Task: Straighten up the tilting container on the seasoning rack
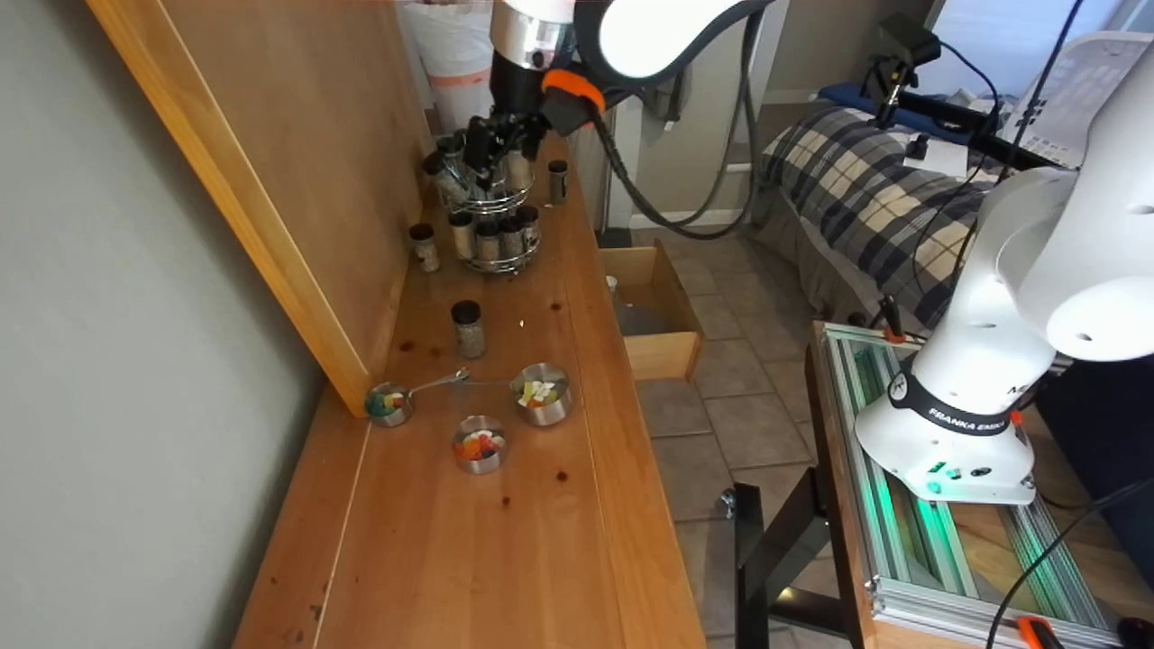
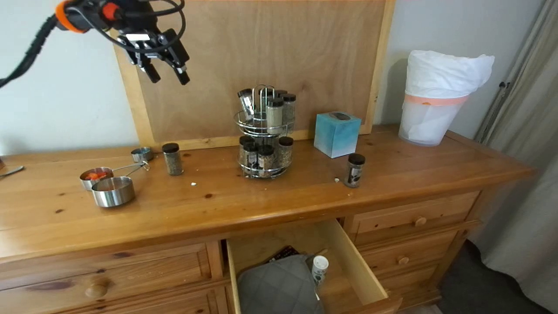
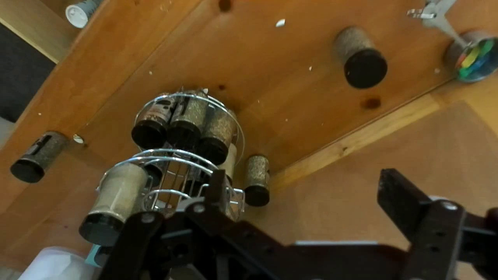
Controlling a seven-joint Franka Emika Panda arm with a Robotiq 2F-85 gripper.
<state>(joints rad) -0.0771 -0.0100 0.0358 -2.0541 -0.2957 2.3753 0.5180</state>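
The silver wire seasoning rack [image 2: 261,174] [image 1: 501,265] stands upright on the dresser with dark-capped jars on two tiers. On its upper tier, the tilting container [image 2: 247,104], a clear jar with a dark cap, leans left over the rim. My gripper [image 2: 168,78] is open and empty, in the air above and left of the rack, apart from it. In an exterior view the gripper [image 1: 500,153] overlaps the upper tier by line of sight. In the wrist view the gripper [image 3: 305,182] has fingers wide apart; its left finger covers part of the rack [image 3: 179,153]. I cannot make out the tilted jar there.
Loose jars stand around the rack: one [image 2: 173,160] to its left, one [image 2: 354,171] to its right, one [image 1: 424,250] near the back board. Metal measuring cups [image 2: 113,192] are at the left. A tissue box [image 2: 333,135] and lined bin [image 2: 431,117] stand right. A drawer [image 2: 348,261] is open below.
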